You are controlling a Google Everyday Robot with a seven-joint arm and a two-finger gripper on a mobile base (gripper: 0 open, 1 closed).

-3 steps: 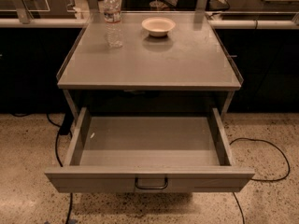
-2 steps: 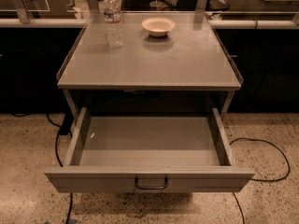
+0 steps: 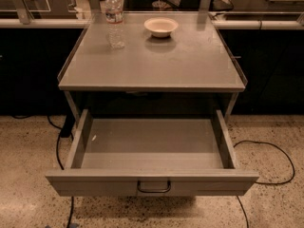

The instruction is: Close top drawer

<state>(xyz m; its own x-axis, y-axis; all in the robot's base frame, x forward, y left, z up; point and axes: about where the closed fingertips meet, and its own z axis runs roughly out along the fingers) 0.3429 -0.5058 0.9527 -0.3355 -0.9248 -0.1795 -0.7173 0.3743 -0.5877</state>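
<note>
Top drawer (image 3: 152,144) open at 6 o'clock, bare floor w/ white speck (image 3: 93,137). Bowl (image 3: 161,26), bottle (image 3: 114,19) on tabletop (image 3: 156,65) at 12. Gripper out of frame; state can't tell.

The wide shallow grey metal top drawer (image 3: 152,146) is a plain, even grey inside and on its front, with a small dark wire handle (image 3: 154,187). The flat metal surface (image 3: 156,63) is the same grey. On it, the clear plastic bottle (image 3: 115,20) has a white cap, and the small round bowl (image 3: 161,26) is cream. The floor (image 3: 28,151) is beige, speckled with dark flecks, crossed by thin black cables (image 3: 278,163). The claw is out of view.
</note>
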